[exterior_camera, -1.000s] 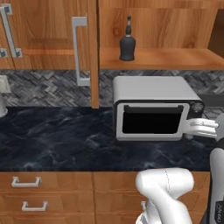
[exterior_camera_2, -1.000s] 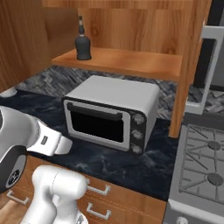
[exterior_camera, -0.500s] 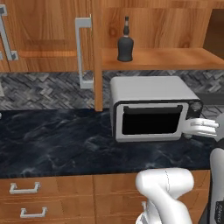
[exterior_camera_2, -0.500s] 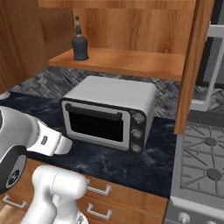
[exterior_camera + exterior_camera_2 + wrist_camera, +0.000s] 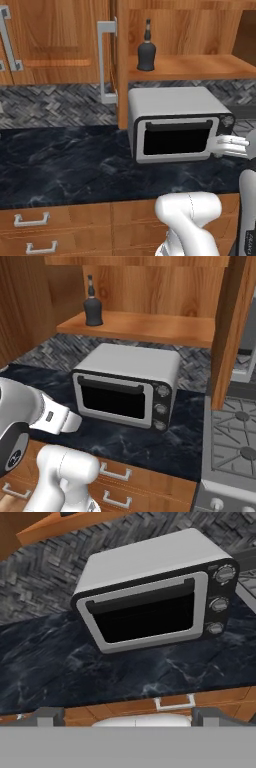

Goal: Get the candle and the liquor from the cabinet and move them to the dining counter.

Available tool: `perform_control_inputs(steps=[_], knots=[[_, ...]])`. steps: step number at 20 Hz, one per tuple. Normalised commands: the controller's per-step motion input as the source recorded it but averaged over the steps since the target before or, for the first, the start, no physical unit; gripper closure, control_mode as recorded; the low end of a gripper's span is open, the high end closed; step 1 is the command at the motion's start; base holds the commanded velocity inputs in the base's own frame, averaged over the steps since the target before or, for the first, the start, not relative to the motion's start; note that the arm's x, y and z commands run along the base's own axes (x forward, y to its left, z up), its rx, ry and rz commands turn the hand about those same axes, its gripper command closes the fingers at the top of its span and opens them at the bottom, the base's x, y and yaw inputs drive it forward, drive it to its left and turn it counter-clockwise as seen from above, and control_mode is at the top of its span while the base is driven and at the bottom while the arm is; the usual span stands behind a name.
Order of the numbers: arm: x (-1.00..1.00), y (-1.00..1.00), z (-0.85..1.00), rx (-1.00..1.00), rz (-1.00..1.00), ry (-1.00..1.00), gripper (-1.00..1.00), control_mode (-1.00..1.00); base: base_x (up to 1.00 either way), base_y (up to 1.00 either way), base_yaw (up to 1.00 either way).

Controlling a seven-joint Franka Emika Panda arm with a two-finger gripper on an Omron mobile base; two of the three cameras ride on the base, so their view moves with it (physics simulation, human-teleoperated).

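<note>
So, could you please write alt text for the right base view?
A dark liquor bottle stands on the left of the open cabinet shelf, above a silver toaster oven on a black marble counter. A stove sits at right.

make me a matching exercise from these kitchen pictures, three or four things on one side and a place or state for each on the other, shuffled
Things:
1. liquor
2. toaster oven
3. cabinet
4. drawers

Places or states:
A. on the black marbled counter, glass door shut
B. below the counter's front edge, small handles
C. on the wooden shelf above the toaster oven
D. door swung open, long grey bar handle

Pairs: 1-C, 2-A, 3-D, 4-B
</note>
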Motion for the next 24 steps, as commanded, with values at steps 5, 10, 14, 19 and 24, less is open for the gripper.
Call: perform_control_inputs(steps=[5,10,14,19,24], knots=[[0.0,0.0,0.0,0.0,0.0,0.0,-1.0,1.0,0.56,0.14,-0.09],[0.44,0.19,-0.01,0.0,-0.02,-0.01,-1.0,-1.0,0.0,0.0,0.0],[0.03,0.09,0.16,0.0,0.08,-0.35,-1.0,-1.0,0.0,0.0,0.0],[0.0,0.0,0.42,0.0,0.13,-0.44,-1.0,-1.0,0.0,0.0,0.0],[0.0,0.0,0.55,-0.02,0.12,-0.34,-1.0,-1.0,0.0,0.0,0.0]])
